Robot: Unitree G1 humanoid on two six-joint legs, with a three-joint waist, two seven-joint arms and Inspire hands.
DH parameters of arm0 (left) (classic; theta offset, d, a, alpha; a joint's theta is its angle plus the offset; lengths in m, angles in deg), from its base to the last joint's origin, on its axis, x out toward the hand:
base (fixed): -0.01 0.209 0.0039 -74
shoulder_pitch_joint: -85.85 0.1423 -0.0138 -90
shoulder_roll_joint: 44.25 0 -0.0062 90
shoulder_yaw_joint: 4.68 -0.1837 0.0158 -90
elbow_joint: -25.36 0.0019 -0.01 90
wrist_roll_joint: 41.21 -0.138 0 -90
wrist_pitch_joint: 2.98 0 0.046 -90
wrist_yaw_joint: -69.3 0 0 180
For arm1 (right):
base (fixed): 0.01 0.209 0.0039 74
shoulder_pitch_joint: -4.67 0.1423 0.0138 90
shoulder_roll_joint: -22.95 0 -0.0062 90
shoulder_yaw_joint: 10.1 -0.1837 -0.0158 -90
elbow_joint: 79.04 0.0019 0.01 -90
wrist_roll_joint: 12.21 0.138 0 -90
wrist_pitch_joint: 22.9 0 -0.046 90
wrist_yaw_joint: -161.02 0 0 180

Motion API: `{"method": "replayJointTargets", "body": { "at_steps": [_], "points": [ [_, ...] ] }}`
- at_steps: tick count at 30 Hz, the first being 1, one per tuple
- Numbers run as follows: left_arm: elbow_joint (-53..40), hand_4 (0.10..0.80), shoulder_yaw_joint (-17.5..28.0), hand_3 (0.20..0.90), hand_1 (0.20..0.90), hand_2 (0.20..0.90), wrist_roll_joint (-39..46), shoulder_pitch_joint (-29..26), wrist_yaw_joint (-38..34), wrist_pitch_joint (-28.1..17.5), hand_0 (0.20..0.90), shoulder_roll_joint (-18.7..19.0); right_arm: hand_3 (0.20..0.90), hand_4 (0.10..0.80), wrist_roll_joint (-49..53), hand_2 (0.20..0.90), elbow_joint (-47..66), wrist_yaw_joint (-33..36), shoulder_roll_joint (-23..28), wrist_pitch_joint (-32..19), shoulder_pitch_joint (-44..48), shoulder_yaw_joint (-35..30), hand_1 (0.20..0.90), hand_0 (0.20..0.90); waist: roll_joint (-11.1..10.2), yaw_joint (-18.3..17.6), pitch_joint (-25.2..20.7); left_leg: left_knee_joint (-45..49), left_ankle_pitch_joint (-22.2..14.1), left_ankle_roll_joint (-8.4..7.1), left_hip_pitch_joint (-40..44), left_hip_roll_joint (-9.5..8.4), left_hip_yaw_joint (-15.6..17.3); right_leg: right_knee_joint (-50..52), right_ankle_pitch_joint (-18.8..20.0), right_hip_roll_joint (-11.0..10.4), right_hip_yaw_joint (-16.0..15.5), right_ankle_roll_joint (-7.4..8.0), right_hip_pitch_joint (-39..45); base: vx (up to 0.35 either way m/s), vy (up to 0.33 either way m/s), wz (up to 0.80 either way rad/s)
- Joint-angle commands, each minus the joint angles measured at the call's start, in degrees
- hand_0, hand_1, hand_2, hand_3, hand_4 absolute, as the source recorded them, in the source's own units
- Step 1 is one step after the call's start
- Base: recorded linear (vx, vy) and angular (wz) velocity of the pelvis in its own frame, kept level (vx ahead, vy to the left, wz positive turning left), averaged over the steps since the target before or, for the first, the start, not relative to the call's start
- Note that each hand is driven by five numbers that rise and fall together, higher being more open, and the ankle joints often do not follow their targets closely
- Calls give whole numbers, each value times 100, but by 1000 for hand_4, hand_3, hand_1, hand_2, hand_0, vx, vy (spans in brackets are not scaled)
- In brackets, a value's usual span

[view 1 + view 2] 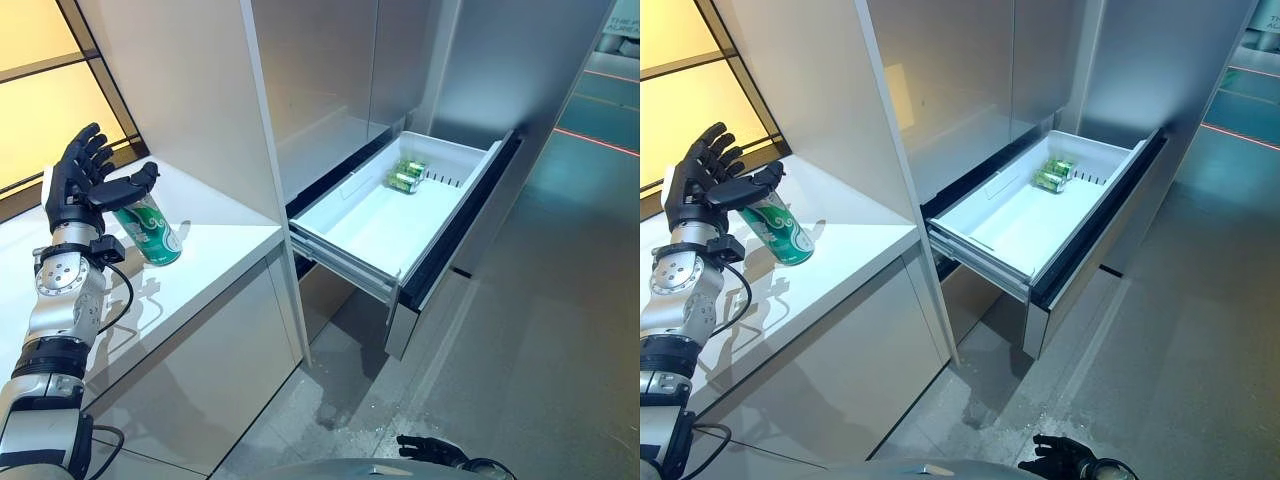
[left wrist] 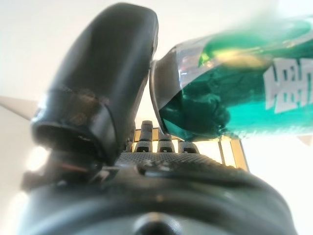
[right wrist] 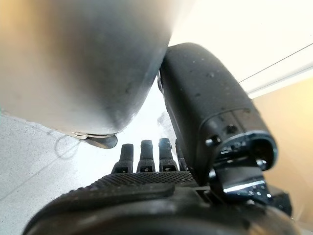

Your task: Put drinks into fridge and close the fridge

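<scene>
Green drink can [image 1: 150, 231] stands upright on the white bench [image 1: 215, 262], near the bench's left part and well back from its front edge, its top close to the left robot hand [image 1: 78, 180]. That robot hand is raised just beside the can with its fingers [image 1: 85, 150] straight and spread upward, and its thumb [image 1: 130, 186] reaches out over the can's top rim. In the left wrist view the thumb lies against the can's upper end while the fingers stand apart from it, so the robot hand is spread wide and not clamped on the can (the thumb touches it, nothing more).

To the right of the bench, past a tall white side panel [image 1: 190, 90], the fridge drawer [image 1: 375, 225] is pulled fully out. Its white tub is mostly bare, and two more green cans [image 1: 408, 175] lie on their sides close together near the tub's far right corner, beside a low slotted divider [image 1: 450, 181]. The drawer's dark front panel [image 1: 465, 225] runs along its right side, over the grey floor [image 1: 530, 350].

The right robot hand [image 1: 430, 448] shows low at the bottom edge of the head views, down near the floor and well apart from both the drawer and the bench. Its own wrist view shows the fingers extended in a row beside the thumb, relaxed and holding nothing.
</scene>
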Motion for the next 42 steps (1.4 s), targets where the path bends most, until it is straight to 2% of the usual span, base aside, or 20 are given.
{"method": "replayJointTargets", "body": {
  "at_steps": [1, 11, 21, 42],
  "points": [
    [-252, 800, 393, 900, 900, 900, -252, -347, -170, -284, 900, 76, 900, 800, -179, 900, -190, -113, 306, 37, -12, 163, 900, 900, 165, -3, -17, 78, -836, 213, 231, -261, 29, 589, -551, -69, -129, 380, -225, 0, 0, 0],
    [-325, 800, 377, 900, 900, 900, -454, -228, -310, -186, 900, 19, 900, 800, -156, 900, -179, -118, 313, 45, 2, 148, 900, 900, 159, 25, -5, 69, -818, 205, 221, -264, 18, 568, -541, -73, -153, 382, -214, 0, 0, 0],
    [-171, 800, 447, 900, 900, 900, -616, -187, -900, -333, 900, -109, 900, 800, -135, 900, -159, -109, 312, 98, 15, 132, 900, 900, 149, 7, -1, 61, -812, 196, 227, -255, 32, 561, -540, -76, -155, 383, -210, 0, 0, 0],
    [-411, 800, 332, 900, 900, 900, -767, -87, -1100, -336, 900, -343, 900, 800, -176, 900, -159, -114, 301, 101, 6, 136, 900, 900, 130, -12, 22, 59, -810, 203, 243, -246, 68, 579, -545, -71, -132, 374, -210, 0, 0, 0]
  ]
}}
